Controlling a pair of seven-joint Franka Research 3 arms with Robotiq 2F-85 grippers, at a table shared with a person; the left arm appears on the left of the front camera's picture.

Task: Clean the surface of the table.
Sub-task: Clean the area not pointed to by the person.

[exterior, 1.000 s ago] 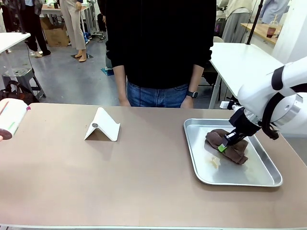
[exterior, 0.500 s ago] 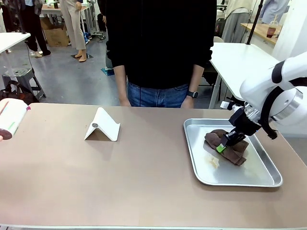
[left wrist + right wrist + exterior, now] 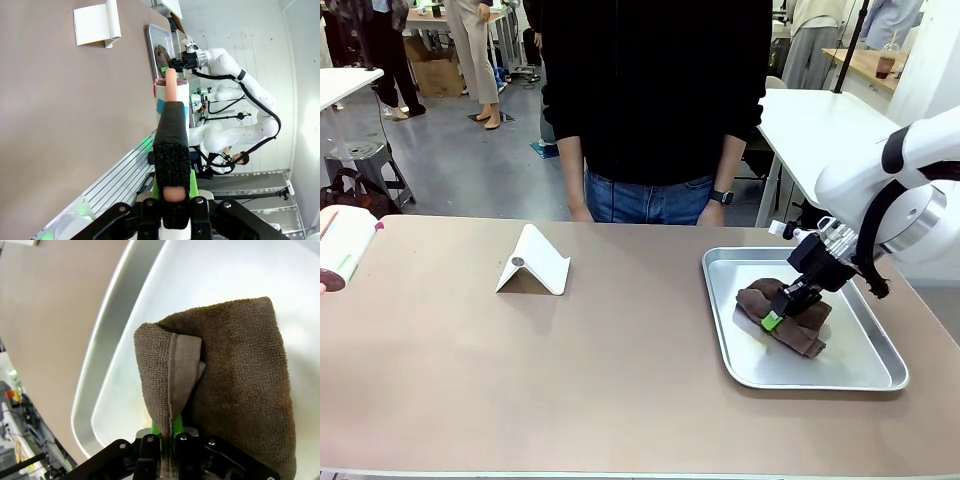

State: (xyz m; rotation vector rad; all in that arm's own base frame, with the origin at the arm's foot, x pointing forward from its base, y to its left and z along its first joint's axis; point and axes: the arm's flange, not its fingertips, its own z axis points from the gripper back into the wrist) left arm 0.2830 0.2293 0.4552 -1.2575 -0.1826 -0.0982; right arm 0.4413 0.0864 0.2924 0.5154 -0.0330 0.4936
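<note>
The table (image 3: 570, 370) has a wide brownish top. At its right stands a silver tray (image 3: 882, 345), and in it lies a crumpled brown cloth (image 3: 798, 328). My right gripper (image 3: 772, 320) is shut on the cloth's left edge and presses it onto the tray floor. The right wrist view shows the gripper (image 3: 167, 434) pinching a fold of the cloth (image 3: 235, 365) inside the tray (image 3: 112, 345). My left gripper (image 3: 171, 107) is shut on a white container (image 3: 172, 92), which hangs over the table's left edge (image 3: 340, 248).
A folded white stand (image 3: 533, 262) sits on the table left of centre. A person in black (image 3: 650, 100) stands at the far edge, arms down. White tables stand behind at right.
The right gripper has dragged the cloth toward the tray's left side, and a pale smear still shows just in front of it. The left arm has not moved.
</note>
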